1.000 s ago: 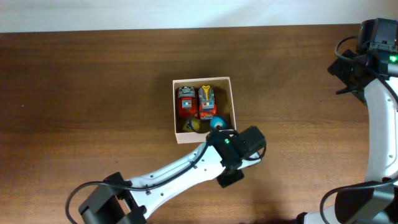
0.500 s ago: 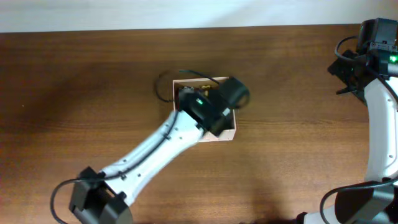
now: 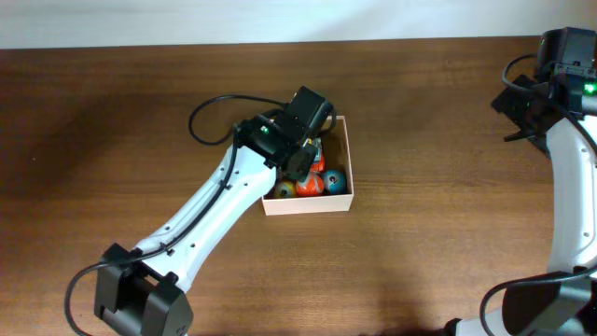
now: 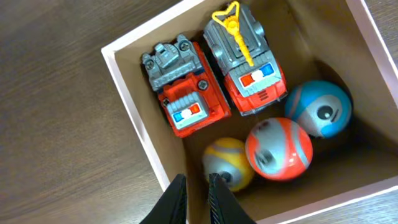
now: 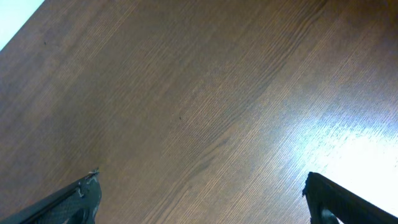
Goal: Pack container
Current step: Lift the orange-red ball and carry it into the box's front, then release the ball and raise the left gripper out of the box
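Note:
The container (image 3: 351,161) is a small white-walled square box with a tan inside, at the table's middle. It also shows in the left wrist view (image 4: 124,84). It holds two red-and-grey toy fire trucks (image 4: 185,94) (image 4: 246,59) side by side, and a blue ball (image 4: 321,109), an orange ball (image 4: 278,149) and a yellow ball (image 4: 226,163). My left gripper (image 4: 196,200) hangs over the box's inside next to the yellow ball, its jaws almost together with nothing between them; in the overhead view it (image 3: 297,161) covers the box's back left. My right gripper (image 5: 202,199) is wide open over bare table.
The right arm (image 3: 560,84) stands at the far right edge, well away from the box. The left arm (image 3: 215,210) runs from the front left up to the box, with a cable loop (image 3: 210,117) behind it. The table is dark brown wood (image 3: 448,233).
My left arm swung from the box's front right, across it, to its back left. An orange ball now lies in the box beside the yellow and blue ones. The right arm has not moved.

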Controlling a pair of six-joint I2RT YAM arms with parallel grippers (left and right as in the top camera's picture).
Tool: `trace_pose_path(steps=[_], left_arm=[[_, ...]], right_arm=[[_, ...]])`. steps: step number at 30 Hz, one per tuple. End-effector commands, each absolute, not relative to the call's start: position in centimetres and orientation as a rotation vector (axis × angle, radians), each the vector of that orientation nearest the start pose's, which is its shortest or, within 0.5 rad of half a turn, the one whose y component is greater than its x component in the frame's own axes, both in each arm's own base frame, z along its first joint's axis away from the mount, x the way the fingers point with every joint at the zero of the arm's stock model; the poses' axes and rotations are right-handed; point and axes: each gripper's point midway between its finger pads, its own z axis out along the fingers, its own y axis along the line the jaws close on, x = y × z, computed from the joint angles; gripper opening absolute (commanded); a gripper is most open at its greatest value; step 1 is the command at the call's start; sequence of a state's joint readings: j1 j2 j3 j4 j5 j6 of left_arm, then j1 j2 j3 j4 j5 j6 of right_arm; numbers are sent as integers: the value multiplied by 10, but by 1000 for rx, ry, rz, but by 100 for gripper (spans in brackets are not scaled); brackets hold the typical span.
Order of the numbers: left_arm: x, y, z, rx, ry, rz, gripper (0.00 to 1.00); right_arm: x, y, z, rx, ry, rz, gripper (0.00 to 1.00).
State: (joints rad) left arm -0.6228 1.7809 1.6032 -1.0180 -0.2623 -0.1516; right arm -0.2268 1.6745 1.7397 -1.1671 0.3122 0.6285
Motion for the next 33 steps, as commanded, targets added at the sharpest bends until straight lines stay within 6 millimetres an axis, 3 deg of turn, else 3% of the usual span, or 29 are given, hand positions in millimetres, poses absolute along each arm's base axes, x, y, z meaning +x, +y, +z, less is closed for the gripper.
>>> trace_pose_path(steps=[1, 10, 13, 17, 21, 25, 28, 30, 31, 33], left_arm=[[366, -207, 161, 525, 2655, 119, 14], [367, -208, 162, 524, 2651, 117, 15], [370, -210, 165, 516, 2636, 107, 29], [379, -211, 186, 490, 2597, 87, 60], [390, -205, 219, 436, 2552, 69, 68], [404, -186, 247, 350, 2517, 62, 69], [417, -153, 261, 145, 2503, 94, 73], [424, -126, 265, 16, 2495, 132, 84], [426, -115, 267, -27, 2494, 139, 98], [428, -95, 266, -85, 2502, 157, 100]], right_arm=[[373, -142, 253, 1176, 2294, -266, 99], [373, -142, 253, 1176, 2294, -266, 99], [373, -142, 253, 1176, 2294, -266, 99], [373, -142, 253, 1176, 2294, -266, 99], [373, -142, 253, 1176, 2294, -266, 99], [373, -142, 253, 1176, 2294, -266, 99], [373, -142, 253, 1176, 2294, -265, 99], [373, -142, 253, 1176, 2294, -266, 99], [373, -142, 253, 1176, 2294, -266, 99], [373, -142, 253, 1176, 2294, -266, 99]])
